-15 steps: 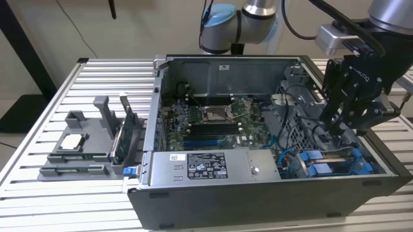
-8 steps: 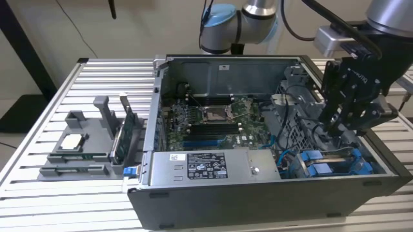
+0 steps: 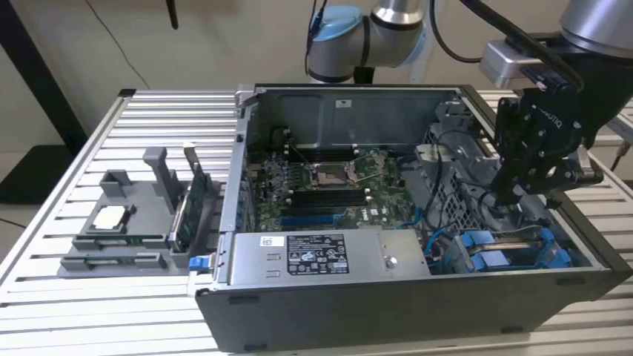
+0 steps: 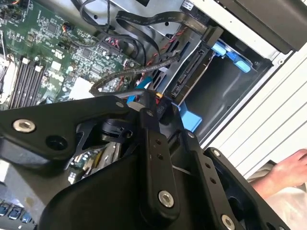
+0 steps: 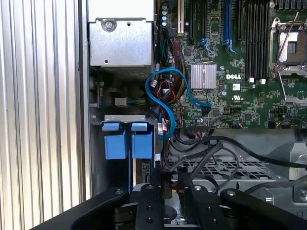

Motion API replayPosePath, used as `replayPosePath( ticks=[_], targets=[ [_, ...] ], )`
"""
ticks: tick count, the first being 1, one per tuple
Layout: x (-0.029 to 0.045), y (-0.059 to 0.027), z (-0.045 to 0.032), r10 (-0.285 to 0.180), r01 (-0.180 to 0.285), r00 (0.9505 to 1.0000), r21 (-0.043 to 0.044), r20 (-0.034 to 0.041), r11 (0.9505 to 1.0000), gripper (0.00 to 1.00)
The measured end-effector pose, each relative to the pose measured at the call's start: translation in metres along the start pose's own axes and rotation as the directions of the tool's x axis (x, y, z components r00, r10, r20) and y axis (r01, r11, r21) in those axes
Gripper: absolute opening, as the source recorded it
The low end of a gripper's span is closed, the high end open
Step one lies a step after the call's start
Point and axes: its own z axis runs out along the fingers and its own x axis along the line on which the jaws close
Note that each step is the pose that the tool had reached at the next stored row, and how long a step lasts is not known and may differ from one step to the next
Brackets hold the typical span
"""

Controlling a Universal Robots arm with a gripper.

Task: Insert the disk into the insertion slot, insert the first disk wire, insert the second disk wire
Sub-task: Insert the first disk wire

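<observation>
Arm [image 3: 594,22] runs off the exterior view's top edge, its gripper [image 3: 509,199] half lost among cables [image 3: 440,222] inside the computer case [image 3: 396,311]. In the first wrist view the gripper's black body covers part of the disk [image 5: 128,146], apparently its rear end. In the second wrist view a hand [image 4: 288,167] is cut by the picture's edge.

disk [image 5: 116,146] carrier: smooth blue plastic | computer case [image 3: 396,311]: matt dark-grey metal | table [image 3: 158,111]: ribbed bare metal
</observation>
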Motion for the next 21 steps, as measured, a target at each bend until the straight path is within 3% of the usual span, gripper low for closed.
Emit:
replayPosePath(
  ticks=[6, 7, 21],
  targets=[
    [0.0, 0.0, 0.0, 0.0, 0.0, 1.0, 0.0, 0.0001, 1.0, 0.25],
    [0.0, 0.0, 0.0, 0.0, 0.0, 1.0, 0.0, 0.0001, 1.0, 0.19],
    [0.0009, 0.0, 0.0028, 0.0, 0.0, 1.0, 0.0, 0.0, 1.0, 0.19]
  ],
)
